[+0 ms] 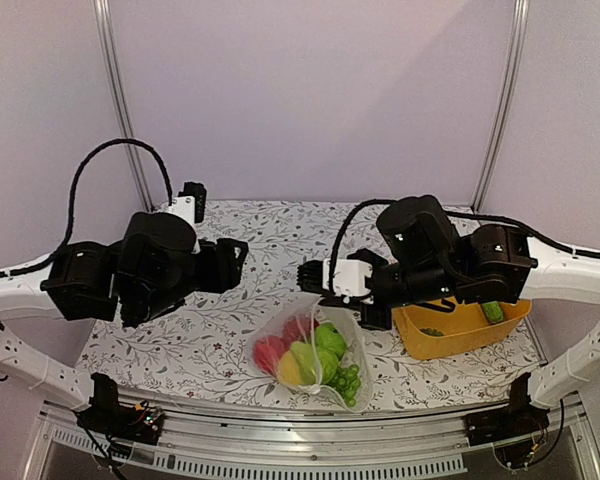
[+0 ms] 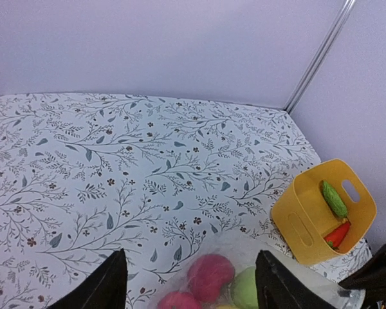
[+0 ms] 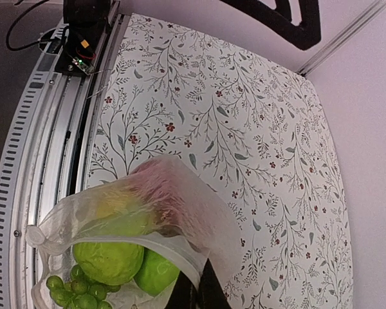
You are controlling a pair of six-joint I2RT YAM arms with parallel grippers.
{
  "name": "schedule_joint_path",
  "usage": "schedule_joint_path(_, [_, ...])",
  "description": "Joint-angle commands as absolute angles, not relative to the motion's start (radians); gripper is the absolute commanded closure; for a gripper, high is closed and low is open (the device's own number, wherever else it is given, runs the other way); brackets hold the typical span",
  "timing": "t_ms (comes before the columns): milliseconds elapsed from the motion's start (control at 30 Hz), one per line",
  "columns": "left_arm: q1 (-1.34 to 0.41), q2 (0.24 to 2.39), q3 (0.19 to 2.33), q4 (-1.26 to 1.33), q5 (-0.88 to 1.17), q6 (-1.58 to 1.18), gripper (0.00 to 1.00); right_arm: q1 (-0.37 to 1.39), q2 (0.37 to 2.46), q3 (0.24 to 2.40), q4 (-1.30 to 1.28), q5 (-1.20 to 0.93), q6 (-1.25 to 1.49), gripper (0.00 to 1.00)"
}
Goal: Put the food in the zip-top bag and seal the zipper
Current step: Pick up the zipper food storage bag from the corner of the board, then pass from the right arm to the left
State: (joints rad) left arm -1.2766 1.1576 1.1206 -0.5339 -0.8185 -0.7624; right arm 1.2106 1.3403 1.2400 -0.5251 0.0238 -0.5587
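The clear zip-top bag (image 1: 315, 350) lies near the front middle of the table, its mouth facing the right side. Inside it are red fruits (image 1: 270, 352), green fruits (image 1: 328, 340), a yellow fruit (image 1: 288, 372) and green grapes (image 1: 348, 385). My right gripper (image 1: 315, 285) is shut on the bag's rim; in the right wrist view the gripper (image 3: 201, 283) pinches the zipper strip (image 3: 161, 241) over the green fruits (image 3: 109, 261). My left gripper (image 1: 238, 255) is open and empty, left of and above the bag (image 2: 244, 257); it also shows in the left wrist view (image 2: 190, 290).
A yellow tub (image 1: 460, 335) stands right of the bag under my right arm. It holds a green cucumber (image 2: 334, 198) and a red pepper (image 2: 338, 234). The table has a floral cloth (image 1: 270, 230); a metal rail (image 1: 310, 440) runs along the front.
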Motion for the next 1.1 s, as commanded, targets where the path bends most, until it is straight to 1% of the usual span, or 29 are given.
schedule_joint_path(0, [-1.291, 1.020, 1.005, -0.342, -0.756, -0.763, 0.30, 1.159, 1.445, 1.366, -0.589, -0.035, -0.493, 1.00])
schedule_joint_path(100, [-1.300, 1.057, 1.060, -0.385, -0.672, -0.732, 0.29, 1.112, 1.525, 1.458, -0.633, -0.070, -0.446, 1.00])
schedule_joint_path(200, [-1.331, 1.191, 1.197, -0.495, -0.650, -0.744, 0.31, 1.076, 1.588, 1.535, -0.669, -0.103, -0.395, 1.00])
schedule_joint_path(367, [-1.404, 1.461, 1.435, -0.794, -0.824, -0.926, 0.30, 1.036, 1.654, 1.598, -0.695, -0.120, -0.336, 1.00])
schedule_joint_path(500, [-1.461, 1.573, 1.505, -0.908, -0.952, -1.166, 0.33, 1.012, 1.667, 1.611, -0.701, -0.143, -0.309, 1.00])
schedule_joint_path(600, [-1.499, 1.606, 1.483, -0.884, -1.032, -1.235, 0.33, 1.008, 1.664, 1.602, -0.703, -0.154, -0.308, 1.00])
schedule_joint_path(667, [-1.511, 1.620, 1.476, -0.859, -1.057, -1.238, 0.33, 1.001, 1.662, 1.592, -0.703, -0.153, -0.306, 1.00])
schedule_joint_path(733, [-1.512, 1.629, 1.463, -0.804, -1.063, -1.210, 0.30, 0.986, 1.659, 1.588, -0.701, -0.165, -0.293, 1.00])
schedule_joint_path(867, [-1.508, 1.648, 1.438, -0.654, -1.047, -1.102, 0.28, 0.961, 1.654, 1.596, -0.695, -0.179, -0.266, 1.00])
schedule_joint_path(1067, [-1.464, 1.704, 1.461, -0.710, -0.965, -1.159, 0.31, 0.946, 1.642, 1.600, -0.695, -0.187, -0.244, 1.00])
